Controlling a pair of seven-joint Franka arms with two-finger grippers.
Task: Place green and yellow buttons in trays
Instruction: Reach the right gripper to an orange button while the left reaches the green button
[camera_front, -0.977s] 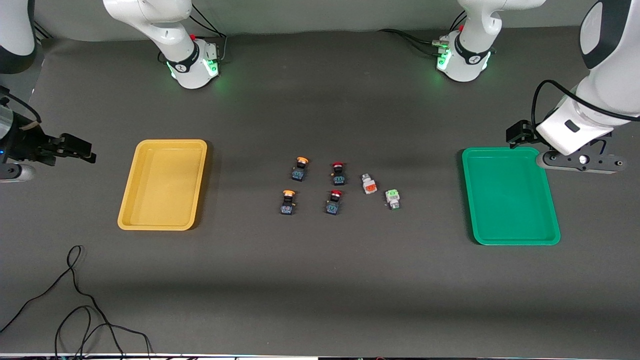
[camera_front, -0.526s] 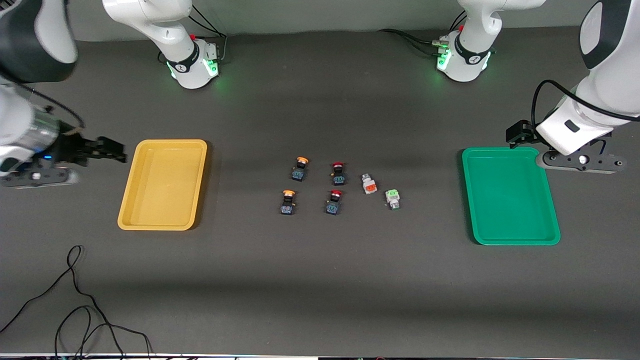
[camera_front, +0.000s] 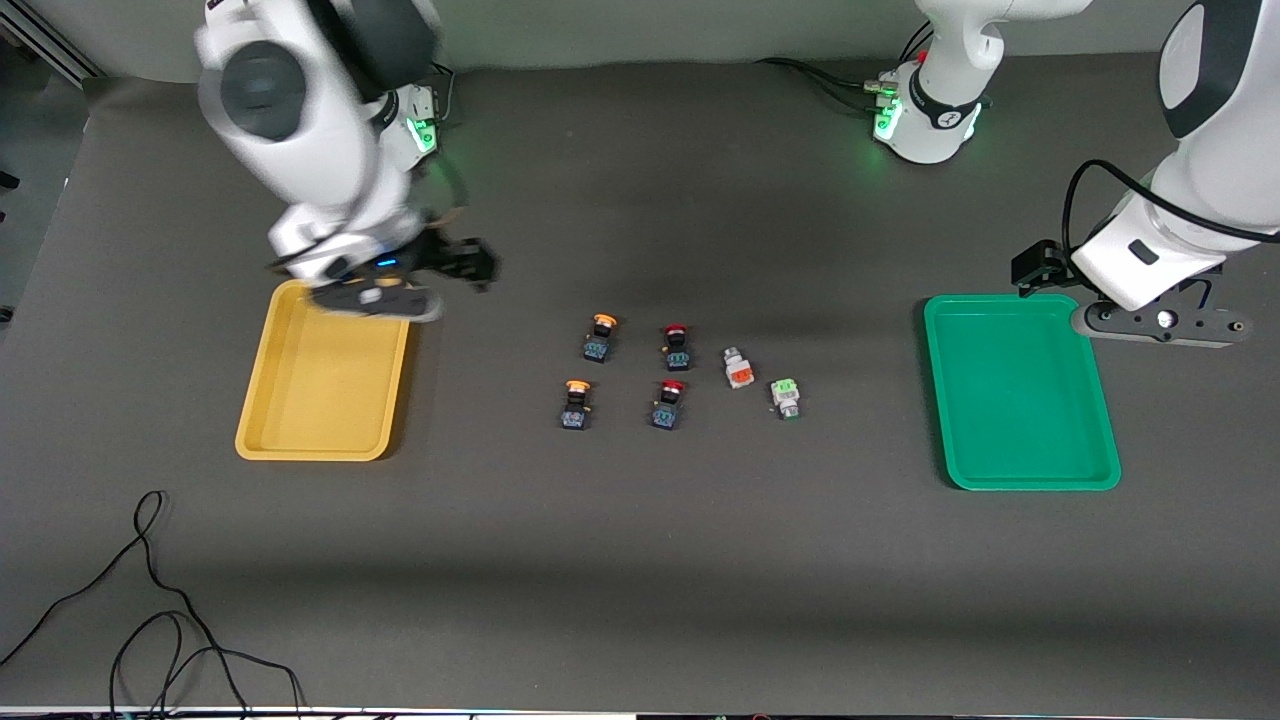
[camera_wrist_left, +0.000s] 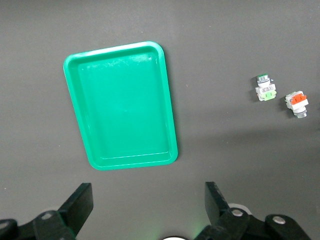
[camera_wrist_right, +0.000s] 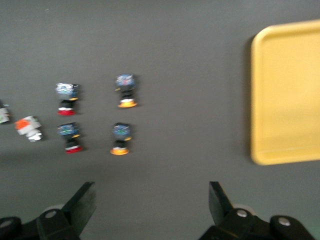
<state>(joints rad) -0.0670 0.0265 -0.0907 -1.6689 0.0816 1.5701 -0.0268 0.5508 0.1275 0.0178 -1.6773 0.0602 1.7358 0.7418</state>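
Two black buttons with yellow caps (camera_front: 603, 322) (camera_front: 577, 386) stand mid-table, and both show in the right wrist view (camera_wrist_right: 125, 90) (camera_wrist_right: 120, 137). A white button with a green face (camera_front: 786, 395) (camera_wrist_left: 265, 90) and a white one with an orange-red face (camera_front: 739, 370) (camera_wrist_left: 297, 102) lie beside them. The yellow tray (camera_front: 325, 370) (camera_wrist_right: 287, 95) and the green tray (camera_front: 1020, 395) (camera_wrist_left: 120, 105) hold nothing. My right gripper (camera_front: 375, 300) (camera_wrist_right: 151, 192) is open over the yellow tray's corner nearest the bases. My left gripper (camera_front: 1160, 325) (camera_wrist_left: 147, 192) is open beside the green tray and waits.
Two black buttons with red caps (camera_front: 676, 330) (camera_front: 672, 386) stand between the yellow-capped and the white ones. A black cable (camera_front: 150, 600) lies looped near the front edge at the right arm's end of the table.
My right arm has swung in from the table's end and now hangs over the yellow tray's corner, closer to the buttons. The left arm and all buttons have not moved.
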